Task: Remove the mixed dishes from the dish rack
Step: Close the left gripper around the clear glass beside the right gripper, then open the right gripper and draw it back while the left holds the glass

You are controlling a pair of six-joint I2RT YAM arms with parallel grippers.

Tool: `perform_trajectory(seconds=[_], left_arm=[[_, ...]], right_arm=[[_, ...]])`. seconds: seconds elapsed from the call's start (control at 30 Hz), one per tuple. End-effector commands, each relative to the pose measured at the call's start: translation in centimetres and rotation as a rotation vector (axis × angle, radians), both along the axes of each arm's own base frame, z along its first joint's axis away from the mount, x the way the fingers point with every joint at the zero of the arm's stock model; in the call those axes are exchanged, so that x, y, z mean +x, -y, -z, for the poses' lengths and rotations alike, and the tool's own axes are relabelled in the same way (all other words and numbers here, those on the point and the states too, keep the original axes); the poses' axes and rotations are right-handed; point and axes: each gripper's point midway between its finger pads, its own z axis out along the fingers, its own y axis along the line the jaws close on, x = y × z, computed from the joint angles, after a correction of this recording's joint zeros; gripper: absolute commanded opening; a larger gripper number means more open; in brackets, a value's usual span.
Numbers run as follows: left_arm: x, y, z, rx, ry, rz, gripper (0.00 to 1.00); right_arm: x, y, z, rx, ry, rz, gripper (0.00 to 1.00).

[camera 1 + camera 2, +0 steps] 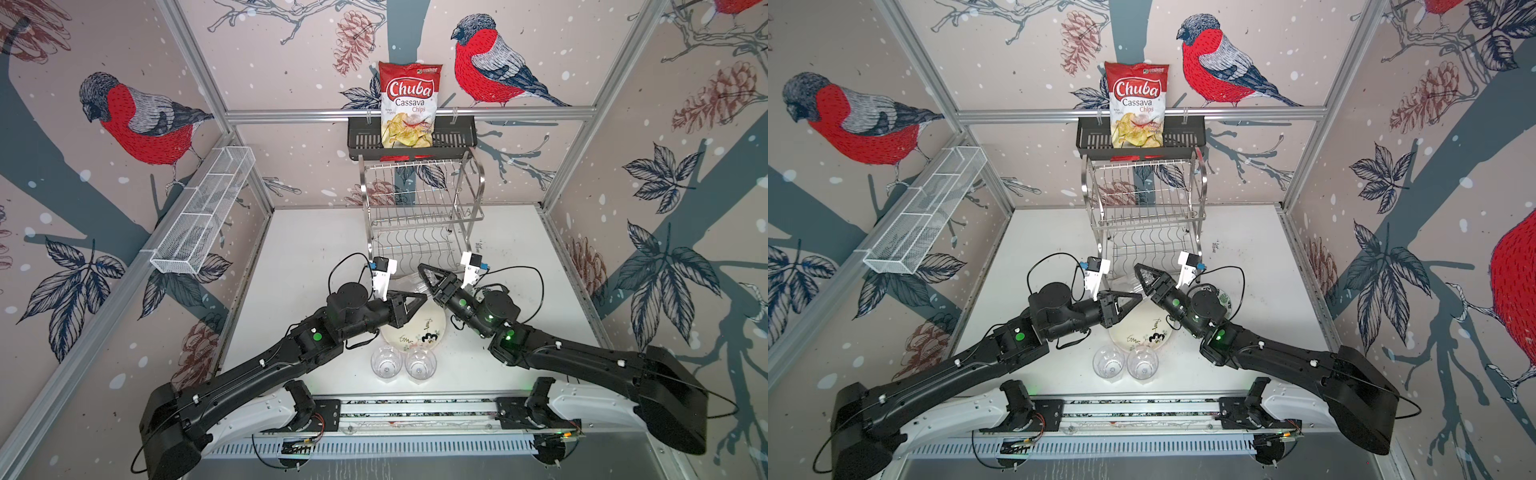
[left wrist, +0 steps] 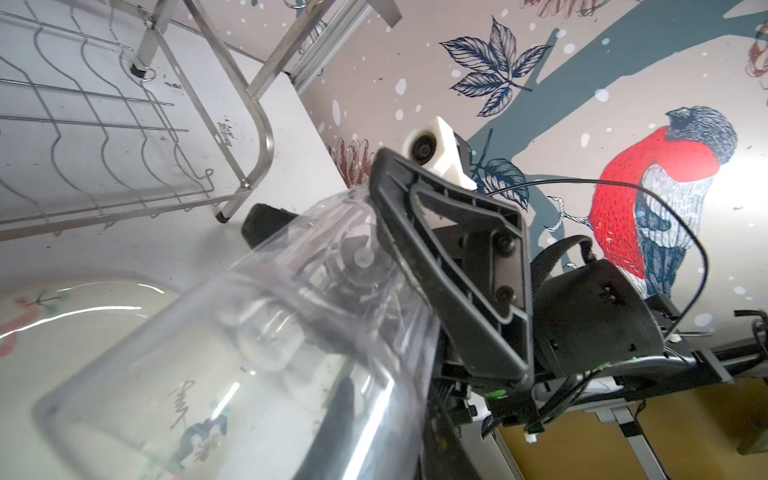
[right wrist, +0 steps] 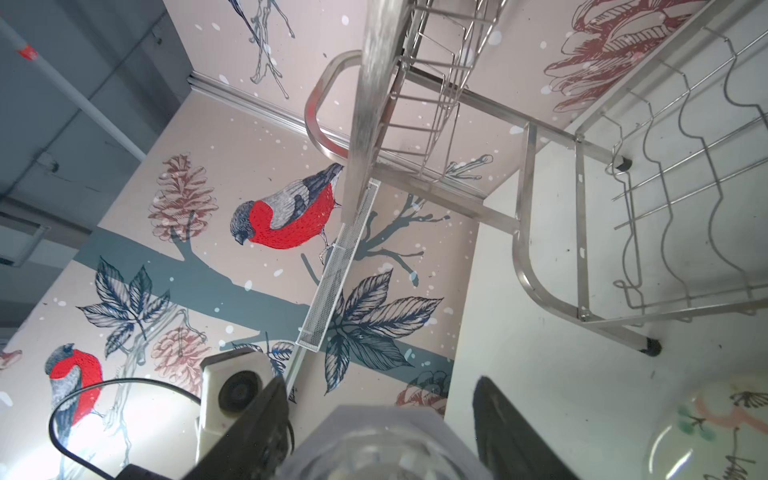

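While the right hand (image 3: 379, 384) is clamped on the base end of a clear tumbler (image 2: 249, 332), that glass hangs tilted off the surface (image 1: 316, 249) in the middle of both top views. It sits just below the front edge of the dish rack (image 1: 419, 199). In the right wrist view I see one black finger on each side of the glass, pressed against it.

The left hand (image 1: 420, 297) reaches in from the left of the frame, and its tip sits right at the tumbler's open mouth. The mouth fills much of the left wrist view. I cannot tell from any view whether its jaws have closed on the rim.

Below both hands in the top views, the cream floral plate (image 1: 419, 330) lies flat on the surface, partly covered by the left hand. Just below the plate, toward the bottom centre, two more tumblers (image 1: 386, 363) (image 1: 420, 363) stand upright side by side, almost touching.

The dish rack stands at the upper centre of the frame against the back wall. Directly above it, the chips bag (image 1: 409, 104) sits in the black basket (image 1: 453, 139).
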Motion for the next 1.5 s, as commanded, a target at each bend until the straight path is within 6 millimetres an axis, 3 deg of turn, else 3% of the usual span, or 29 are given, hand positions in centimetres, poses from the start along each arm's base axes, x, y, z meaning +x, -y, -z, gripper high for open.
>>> perform_trajectory(seconds=[0.0, 0.13, 0.23, 0.3, 0.33, 0.37, 0.57, 0.67, 0.7, 0.8, 0.97, 1.23, 1.47], left_arm=[[1.4, -0.5, -2.6, -0.055, 0.076, -0.078, 0.13], [1.5, -0.8, -3.4, -0.048, 0.094, -0.09, 0.0], [1.5, -0.9, -3.6, -0.034, 0.1, -0.093, 0.0], [1.5, -0.8, -3.6, -0.011, 0.098, -0.088, 0.0], [1.5, -0.7, -3.7, 0.008, 0.099, -0.08, 0.0], [1.4, -0.4, -3.7, 0.03, 0.097, -0.063, 0.0], [1.1, 0.8, -3.0, 0.136, 0.072, 0.008, 0.0], [1.0, 1.0, -1.6, 0.197, 0.043, 0.027, 0.0], [1.1, 1.1, -2.6, 0.194, 0.052, 0.027, 0.0], [1.0, 1.4, -1.7, 0.256, 0.021, 0.047, 0.0], [-0.3, 1.6, -0.1, 0.406, -0.021, 0.079, 0.0], [-2.8, 2.1, 3.1, 0.673, -0.055, 0.122, 0.0], [-5.9, 4.8, 6.0, 0.921, -0.035, 0.259, 0.0]], right_arm=[[-1.6, -0.9, 0.0, -0.027, 0.046, -0.069, 0.08], [-1.8, -0.8, 0.3, -0.03, 0.042, -0.064, 0.12], [-1.9, -0.4, 0.6, -0.031, 0.032, -0.056, 0.23], [-1.9, 0.0, 0.9, -0.041, 0.023, -0.046, 0.43], [-1.9, 0.3, 1.1, -0.051, 0.017, -0.035, 0.63], [-1.9, 0.6, 1.3, -0.067, 0.017, -0.027, 0.73], [-1.5, 3.0, 1.5, -0.155, 0.022, 0.066, 1.0], [-1.3, 4.4, 1.9, -0.205, 0.019, 0.117, 0.99], [-1.2, 4.9, 2.1, -0.227, 0.016, 0.138, 0.99], [-0.4, 7.1, 3.3, -0.323, -0.007, 0.234, 0.99], [0.7, 11.5, 5.3, -0.476, -0.059, 0.364, 0.99], [0.7, 18.3, 6.9, -0.505, -0.109, 0.546, 0.99], [0.9, 20.4, 7.8, -0.544, -0.131, 0.597, 0.99]])
